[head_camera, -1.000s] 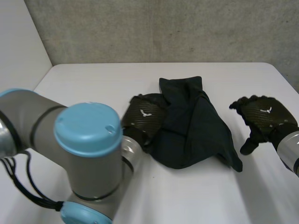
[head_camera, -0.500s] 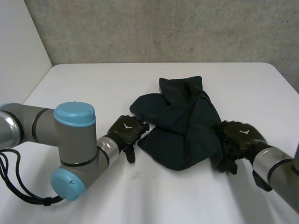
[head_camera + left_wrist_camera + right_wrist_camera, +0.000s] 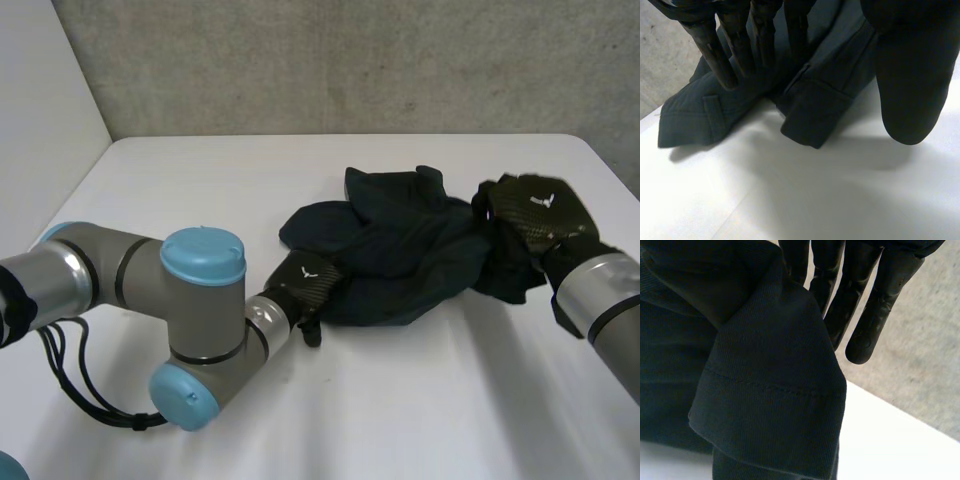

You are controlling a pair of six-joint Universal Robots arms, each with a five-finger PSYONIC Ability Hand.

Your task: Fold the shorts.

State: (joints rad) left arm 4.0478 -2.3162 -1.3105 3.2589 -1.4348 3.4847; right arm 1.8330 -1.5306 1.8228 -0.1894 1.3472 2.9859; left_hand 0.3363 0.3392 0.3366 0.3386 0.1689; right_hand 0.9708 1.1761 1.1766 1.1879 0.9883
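white logo (image 3: 541, 200) on right hand (image 3: 530, 222) gripping dark shorts (image 3: 400, 255)

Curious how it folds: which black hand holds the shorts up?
The right hand, raised, with one end of the dark shorts hanging under it; the left hand rests low on the other end.

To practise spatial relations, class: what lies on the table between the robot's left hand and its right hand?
The dark shorts, bunched, span the whole stretch between left hand and right hand, as the head view shows.
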